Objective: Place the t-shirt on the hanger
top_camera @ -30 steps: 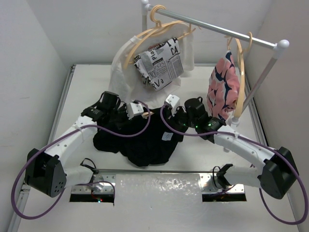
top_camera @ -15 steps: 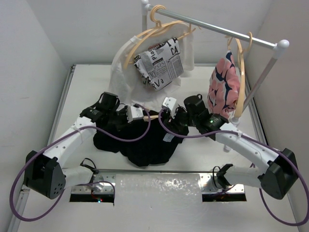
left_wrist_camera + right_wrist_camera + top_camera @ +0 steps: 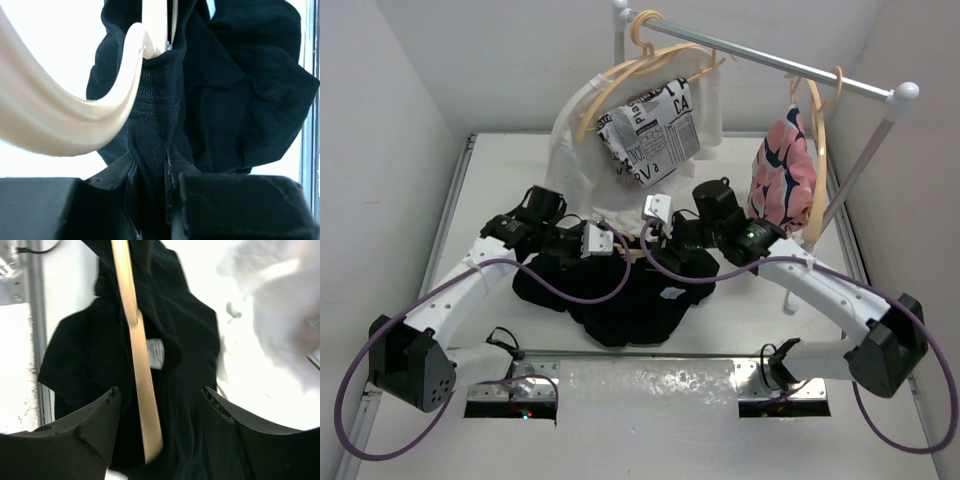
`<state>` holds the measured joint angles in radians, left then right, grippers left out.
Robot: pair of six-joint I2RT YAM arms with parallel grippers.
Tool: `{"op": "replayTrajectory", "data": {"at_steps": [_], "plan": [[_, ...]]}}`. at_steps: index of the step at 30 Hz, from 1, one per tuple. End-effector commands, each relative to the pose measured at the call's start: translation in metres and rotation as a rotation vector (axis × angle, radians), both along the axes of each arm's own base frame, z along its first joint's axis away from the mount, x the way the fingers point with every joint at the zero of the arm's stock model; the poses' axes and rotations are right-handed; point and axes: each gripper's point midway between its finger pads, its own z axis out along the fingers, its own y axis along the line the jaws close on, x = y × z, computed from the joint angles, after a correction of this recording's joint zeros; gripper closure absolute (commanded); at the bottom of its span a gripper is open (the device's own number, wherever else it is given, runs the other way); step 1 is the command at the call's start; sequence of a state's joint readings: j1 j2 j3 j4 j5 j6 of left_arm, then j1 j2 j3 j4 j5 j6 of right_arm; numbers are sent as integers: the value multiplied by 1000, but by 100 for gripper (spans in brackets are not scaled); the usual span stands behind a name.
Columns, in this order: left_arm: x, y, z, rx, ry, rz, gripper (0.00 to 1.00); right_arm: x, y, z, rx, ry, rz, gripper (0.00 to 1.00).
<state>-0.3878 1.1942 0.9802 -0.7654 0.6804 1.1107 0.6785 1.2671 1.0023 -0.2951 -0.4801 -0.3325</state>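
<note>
White left arm (image 3: 450,295) and right arm (image 3: 820,290), black joints, purple cables (image 3: 336,405), perhaps a green light (image 3: 752,232)

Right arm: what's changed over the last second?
The right fingers opened and now straddle the hanger without touching it; that wrist shifted left. The left fingers stay shut on the t-shirt at its ribbed collar, and the rack is unchanged.

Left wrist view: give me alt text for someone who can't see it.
The left gripper pinches a ribbed fold of the black t-shirt. A pale hanger curves in from the left, meeting the cloth above.
</note>
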Motion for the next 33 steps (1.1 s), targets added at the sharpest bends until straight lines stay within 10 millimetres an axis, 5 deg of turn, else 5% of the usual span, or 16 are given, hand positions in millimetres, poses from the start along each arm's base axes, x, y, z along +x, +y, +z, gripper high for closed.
{"op": "replayTrajectory", "data": {"at_steps": [1, 7, 11, 15, 17, 19, 22, 27, 33], "plan": [[-1, -13, 20, -61, -45, -75, 100, -12, 19, 4, 23, 24, 146, 37], [-4, -14, 17, -66, -34, -95, 100, 10, 32, -7, 19, 39, 105, 44], [-4, -16, 25, -82, -40, -102, 100, 11, 39, -21, 6, 97, 124, 59], [-1, -16, 27, -76, -46, -95, 100, 2, 33, -32, 13, 137, 113, 100], [2, -12, 26, -68, -40, -59, 96, 7, 25, -31, 26, 141, 65, 100], [8, -4, 27, -71, -36, -19, 73, 7, 14, -32, 38, 157, 41, 100], [18, 16, 31, -115, -23, 38, 63, 11, -3, -36, 56, 191, -14, 100], [30, 43, 14, -68, -34, 119, 62, 8, -16, -34, 71, 204, -45, 100], [32, 41, 4, -94, -38, 139, 62, 4, -20, -29, 68, 191, -53, 100]]}}
